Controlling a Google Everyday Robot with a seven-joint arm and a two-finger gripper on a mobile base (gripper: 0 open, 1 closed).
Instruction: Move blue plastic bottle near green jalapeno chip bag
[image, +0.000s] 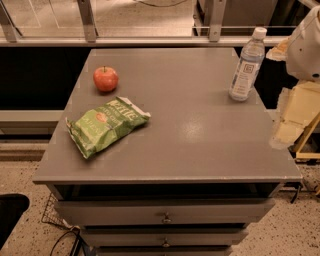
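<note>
Grey, smooth and faintly glossy, one flat cabinet top (190, 135) fills the view, above stacked drawer fronts (165, 212) with small round knobs. Beyond its right edge, off the surface, hangs what seems to be the robot's single pale cream, blocky gripper (292, 117); whether it is parted or closed cannot be told. Nearest to it, by the back right corner, stands one tall clear bluish plastic bottle (247, 65) with a white cap and white label, upright and free of the gripper. Wide bare surface spans the middle. Well apart, near the left edge, lies one crinkled glossy light green chip bag (106, 125), and just behind it one round red apple (105, 78).
</note>
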